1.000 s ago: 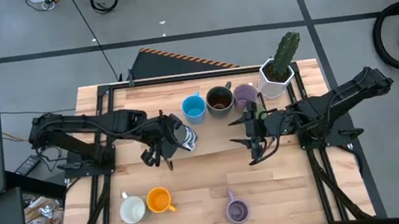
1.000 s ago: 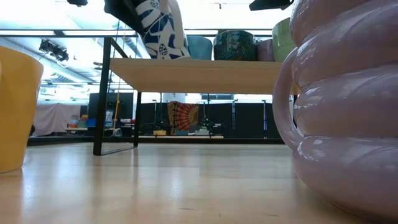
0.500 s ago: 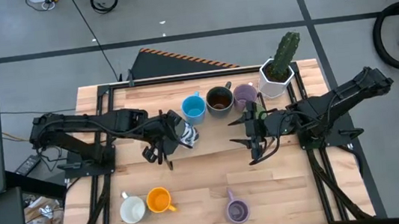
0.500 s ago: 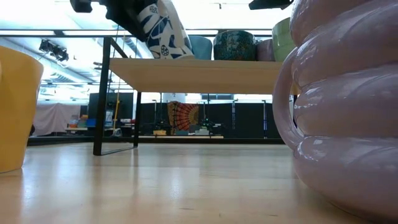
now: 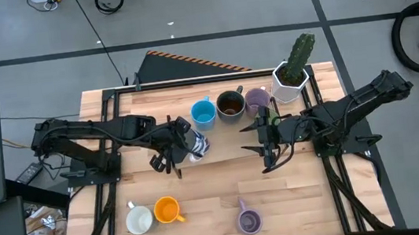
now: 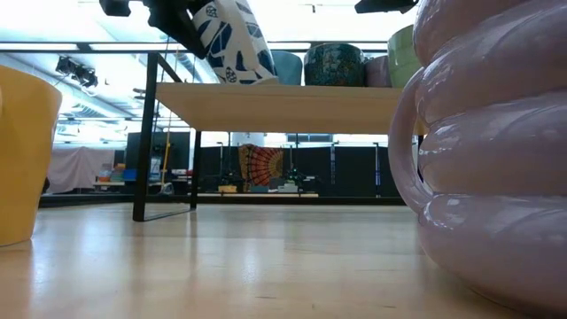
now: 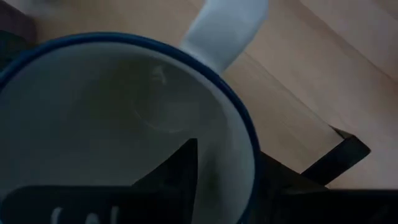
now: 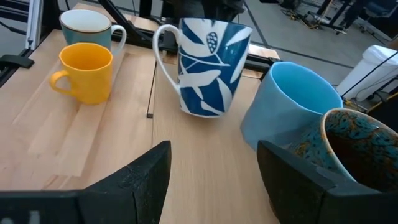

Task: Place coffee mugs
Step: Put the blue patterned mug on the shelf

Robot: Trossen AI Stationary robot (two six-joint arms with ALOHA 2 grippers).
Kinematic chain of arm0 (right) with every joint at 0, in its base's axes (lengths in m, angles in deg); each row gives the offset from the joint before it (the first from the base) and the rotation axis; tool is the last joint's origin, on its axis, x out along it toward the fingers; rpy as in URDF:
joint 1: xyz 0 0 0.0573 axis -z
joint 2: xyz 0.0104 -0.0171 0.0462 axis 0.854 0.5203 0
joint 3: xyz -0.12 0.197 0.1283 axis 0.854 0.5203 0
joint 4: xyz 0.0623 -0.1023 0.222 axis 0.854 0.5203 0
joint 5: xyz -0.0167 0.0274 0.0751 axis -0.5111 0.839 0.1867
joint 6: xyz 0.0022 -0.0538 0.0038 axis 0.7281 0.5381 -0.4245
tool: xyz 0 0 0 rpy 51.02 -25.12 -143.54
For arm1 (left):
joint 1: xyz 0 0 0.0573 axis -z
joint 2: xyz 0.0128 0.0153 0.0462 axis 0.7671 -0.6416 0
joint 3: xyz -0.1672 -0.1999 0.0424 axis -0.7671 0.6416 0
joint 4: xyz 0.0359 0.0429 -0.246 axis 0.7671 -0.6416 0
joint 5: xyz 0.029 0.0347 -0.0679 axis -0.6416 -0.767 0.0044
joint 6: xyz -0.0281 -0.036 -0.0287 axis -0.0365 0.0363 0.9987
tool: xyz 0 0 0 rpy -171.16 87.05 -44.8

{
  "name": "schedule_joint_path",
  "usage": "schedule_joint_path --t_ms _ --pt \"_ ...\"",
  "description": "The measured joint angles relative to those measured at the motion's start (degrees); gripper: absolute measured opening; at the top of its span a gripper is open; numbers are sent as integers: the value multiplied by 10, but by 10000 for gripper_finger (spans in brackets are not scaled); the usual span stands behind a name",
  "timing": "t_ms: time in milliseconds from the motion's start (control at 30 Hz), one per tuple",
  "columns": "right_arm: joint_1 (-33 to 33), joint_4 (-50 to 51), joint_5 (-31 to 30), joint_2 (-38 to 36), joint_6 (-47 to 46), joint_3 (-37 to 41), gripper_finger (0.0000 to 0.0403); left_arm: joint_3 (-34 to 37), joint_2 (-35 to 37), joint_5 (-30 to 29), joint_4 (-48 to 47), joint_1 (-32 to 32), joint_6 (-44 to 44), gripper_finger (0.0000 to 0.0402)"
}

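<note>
A white mug with a blue leaf pattern (image 5: 195, 144) is in my left gripper (image 5: 175, 150) over the raised wooden shelf (image 6: 292, 96). It also shows in the low view (image 6: 232, 44) and in the right wrist view (image 8: 208, 68). On the shelf stand a blue mug (image 5: 204, 114), a dark brown mug (image 5: 229, 105) and a purple mug (image 5: 257, 100); a green mug (image 6: 403, 53) shows at the shelf's right. A white mug (image 5: 138, 219), an orange mug (image 5: 167, 211) and a second purple mug (image 5: 248, 221) stand on the table. My right gripper (image 8: 214, 186) hangs open at the shelf's right part. My left gripper (image 7: 230, 168) has the patterned mug by its rim (image 7: 244, 140), on the side near the handle (image 7: 224, 31). One finger (image 7: 181, 168) is inside the mug and the other outside. The mug is tilted, mouth toward the table's left, its lower edge (image 6: 266, 78) at the shelf top.
A white hexagonal cactus pot (image 5: 290, 77) stands at the shelf's far right corner. The shelf's black legs (image 6: 142, 142) stand on the table. Bare tabletop (image 5: 297, 194) lies near the table's near right side.
My left gripper has opened a little. The patterned mug now leans more, its mouth toward the table's left and its lower edge down at the shelf top.
</note>
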Motion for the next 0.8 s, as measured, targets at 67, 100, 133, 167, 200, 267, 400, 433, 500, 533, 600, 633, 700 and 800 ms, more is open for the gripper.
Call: schedule_joint_path --t_ms 67,100,133,167,200,267,400,433,500,533,600,633,700,800 --pt "-1 0 0 0 0 0 245 0 0 -2 6 0 0 107" --pt "-2 0 0 0 0 0 245 0 0 -4 10 0 1 107" --pt "-3 0 0 0 0 0 245 0 0 -6 13 0 0 107" --pt "-3 0 0 0 0 0 245 0 0 -8 15 0 0 107" --pt "-3 0 0 0 0 0 245 0 0 -8 17 0 0 107" --pt "-3 0 0 0 -3 0 245 0 0 -9 17 0 0 104" --pt "-3 0 0 0 -3 0 245 0 0 -8 17 0 -1 87" --pt "-3 0 0 0 -3 0 245 0 0 -8 17 0 -1 83" --pt "-3 0 0 0 -3 0 245 0 0 -8 17 0 -1 74" --pt "-3 0 0 0 -3 0 245 0 0 -5 17 0 -2 70" --pt "-3 0 0 0 -3 0 245 0 0 6 17 0 -11 60" --pt "-3 0 0 0 -3 0 245 0 0 10 17 0 -14 55" --pt "-3 0 0 0 -4 0 245 -3 0 13 13 0 -16 43" --pt "-3 0 0 0 -4 0 245 -12 0 21 -4 0 -16 32"
